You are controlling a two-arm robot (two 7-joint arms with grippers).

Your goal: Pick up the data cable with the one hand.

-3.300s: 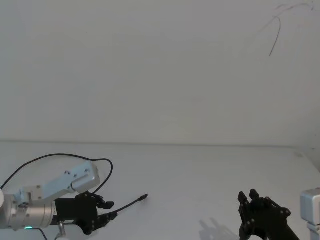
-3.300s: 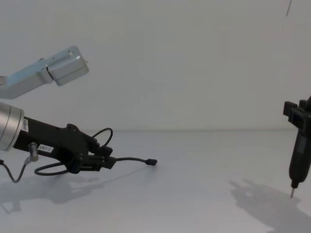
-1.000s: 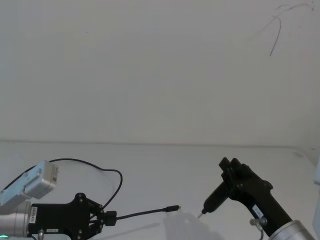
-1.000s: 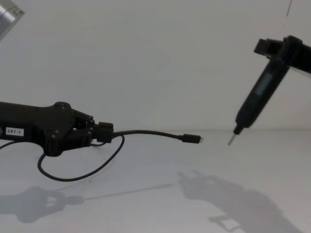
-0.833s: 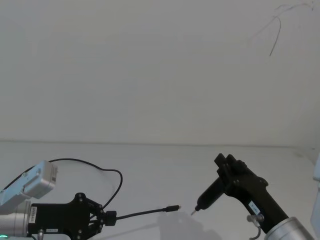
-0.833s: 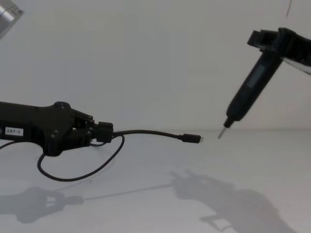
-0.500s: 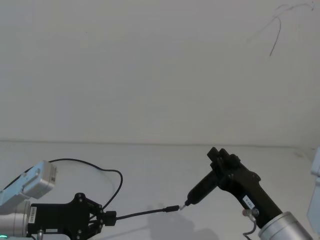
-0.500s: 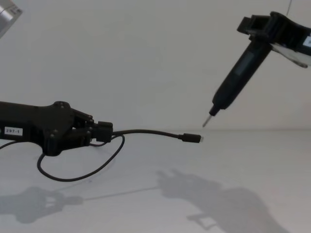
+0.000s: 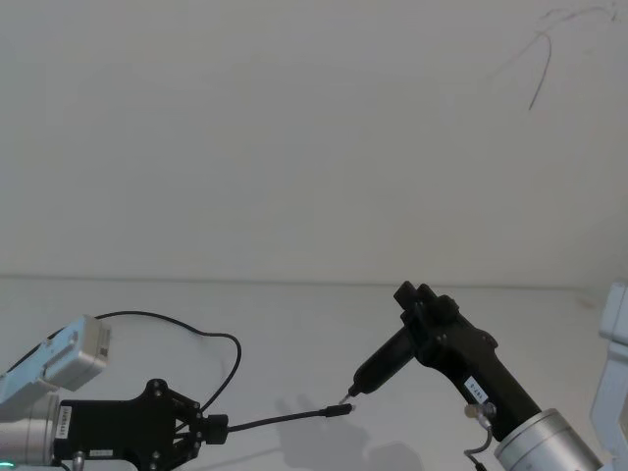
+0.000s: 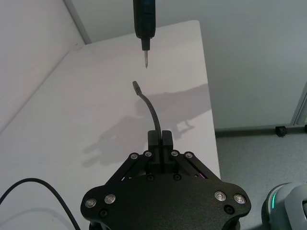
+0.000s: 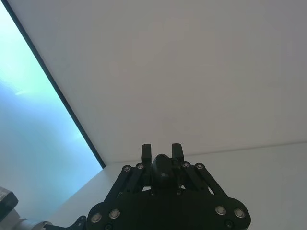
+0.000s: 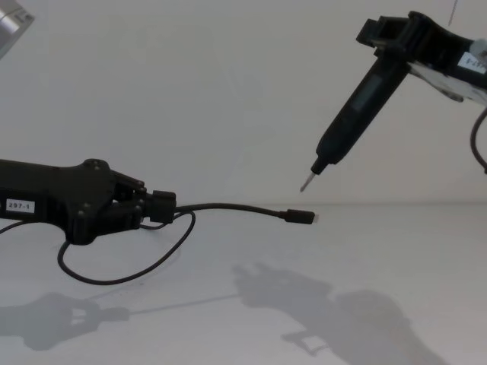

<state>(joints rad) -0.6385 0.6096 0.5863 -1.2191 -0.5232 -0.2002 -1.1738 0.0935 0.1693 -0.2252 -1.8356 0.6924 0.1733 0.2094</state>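
Matte white table (image 12: 434,237), thin looping data cable (image 12: 228,206)

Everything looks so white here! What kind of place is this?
Probably a robot test lab: a plain white table, a bare wall, the left gripper holding a cable and the right gripper holding a pen-like tool.

left pincer (image 9: 210,428) clamps data cable (image 9: 280,421) (loop behind) | right pincer (image 9: 416,302) holds pen tool (image 9: 379,367), tip beside plug (image 9: 337,409)

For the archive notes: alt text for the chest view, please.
The left tool holds the cable level above the table, plug pointing right. The right tool aims a pen down toward the plug, not touching.
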